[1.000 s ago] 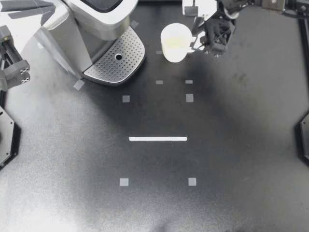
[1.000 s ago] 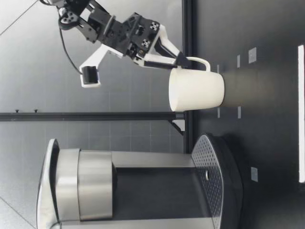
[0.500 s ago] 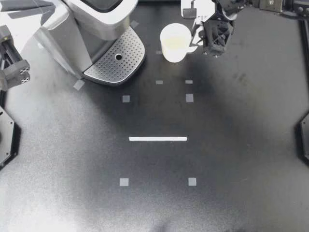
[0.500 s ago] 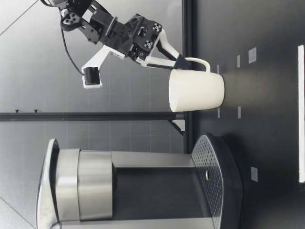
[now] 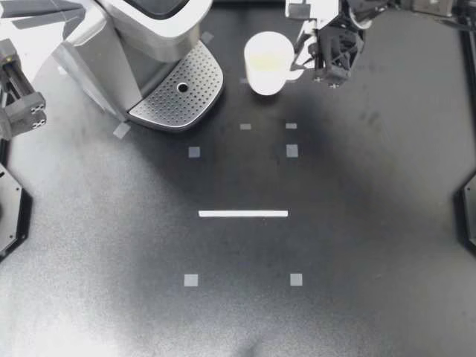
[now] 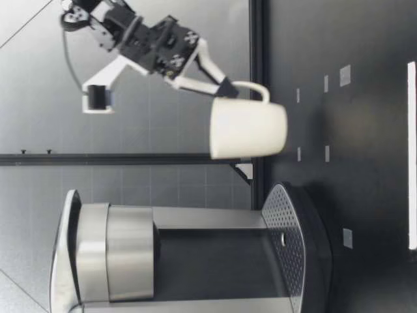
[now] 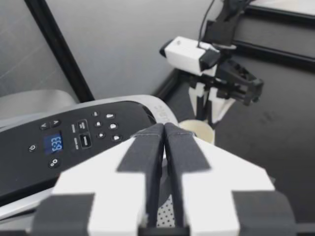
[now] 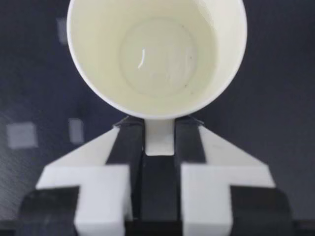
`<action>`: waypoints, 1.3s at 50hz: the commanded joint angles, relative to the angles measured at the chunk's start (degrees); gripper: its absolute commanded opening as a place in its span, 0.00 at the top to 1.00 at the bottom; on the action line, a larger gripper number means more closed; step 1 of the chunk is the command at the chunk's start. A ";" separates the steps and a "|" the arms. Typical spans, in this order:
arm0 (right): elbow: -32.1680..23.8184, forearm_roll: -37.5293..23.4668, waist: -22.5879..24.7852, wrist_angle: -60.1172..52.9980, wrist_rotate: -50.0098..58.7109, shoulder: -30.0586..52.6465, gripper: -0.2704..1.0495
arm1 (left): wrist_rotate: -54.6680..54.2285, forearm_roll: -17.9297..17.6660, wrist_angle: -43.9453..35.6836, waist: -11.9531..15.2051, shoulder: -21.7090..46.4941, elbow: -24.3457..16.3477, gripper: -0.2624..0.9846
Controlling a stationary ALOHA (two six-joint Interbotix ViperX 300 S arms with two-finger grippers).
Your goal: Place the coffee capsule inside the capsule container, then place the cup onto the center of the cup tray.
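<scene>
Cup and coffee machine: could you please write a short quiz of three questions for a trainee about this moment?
1. True or false: my right gripper is shut on the handle of the cup.
2. Where is the cup? A. standing on the cup tray; B. held beside the cup tray, toward my right arm; C. lying on its side.
3. Fill in: the fingers of my left gripper are ___.
Key: 1 true; 2 B; 3 shut.
</scene>
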 commanded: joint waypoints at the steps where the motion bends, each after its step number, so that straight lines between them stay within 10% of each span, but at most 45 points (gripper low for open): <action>1: -1.76 1.14 2.81 -0.97 0.09 -2.02 0.67 | 0.00 0.62 -0.44 -0.09 -0.26 -0.70 0.68; 65: -17.23 1.49 8.26 -2.37 1.76 10.55 0.67 | -0.09 0.70 -0.18 -0.09 -0.79 0.00 0.68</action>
